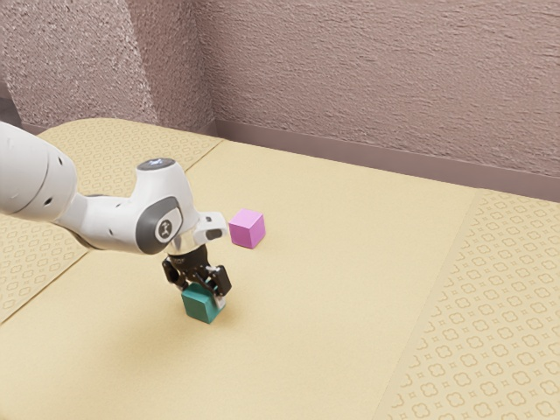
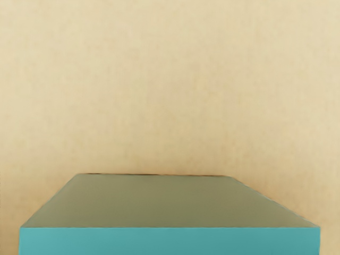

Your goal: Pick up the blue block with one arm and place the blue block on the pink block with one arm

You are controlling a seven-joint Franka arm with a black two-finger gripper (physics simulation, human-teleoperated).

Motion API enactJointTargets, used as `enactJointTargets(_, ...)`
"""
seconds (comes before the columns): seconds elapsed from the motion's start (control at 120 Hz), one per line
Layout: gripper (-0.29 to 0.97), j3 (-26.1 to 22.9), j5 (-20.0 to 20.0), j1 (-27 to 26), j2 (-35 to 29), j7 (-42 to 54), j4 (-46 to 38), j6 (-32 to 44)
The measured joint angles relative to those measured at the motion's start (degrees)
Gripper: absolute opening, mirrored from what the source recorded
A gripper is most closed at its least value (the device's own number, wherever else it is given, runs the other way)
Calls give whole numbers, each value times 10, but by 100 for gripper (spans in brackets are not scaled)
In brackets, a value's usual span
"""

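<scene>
The arm [image 1: 105,219] reaches in from the exterior view's left, and the tool [image 1: 199,283] sits low, right on top of the blue block [image 1: 202,305]. The block looks more teal than blue, and it appears to rest on the counter [image 1: 367,262]. In the wrist view its top face [image 2: 170,212] sits just under the hand. Is the tool clenched on it or merely set around it? I cannot tell from here. The pink block [image 1: 247,228] stands near, a little farther back toward the wall and apart from the blue one.

This reads as the grasp step. To do it well, the hold should be centred and square on two opposite faces, and the lift should be straight up and high enough to clear the pink block's top. The blue block should then come down flat and aligned, so it doesn't tip off an edge.
</scene>
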Motion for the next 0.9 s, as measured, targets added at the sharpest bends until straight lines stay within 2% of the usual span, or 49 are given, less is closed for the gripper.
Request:
enactJointTargets(0.225, 39, 0, 3, 0, 0, -3, 1, -4)
enactJointTargets(0.483, 33, 23, 28, -1, -44, -15, 6, -33)
enactJointTargets(0.575, 33, 39, 39, 0, -37, -20, 68, -60)
enactJointTargets(0.675, 33, 48, 54, 1, 20, -24, 171, -97)
enactJointTargets(0.9, 34, 48, 64, -8, 117, -31, 339, -171)
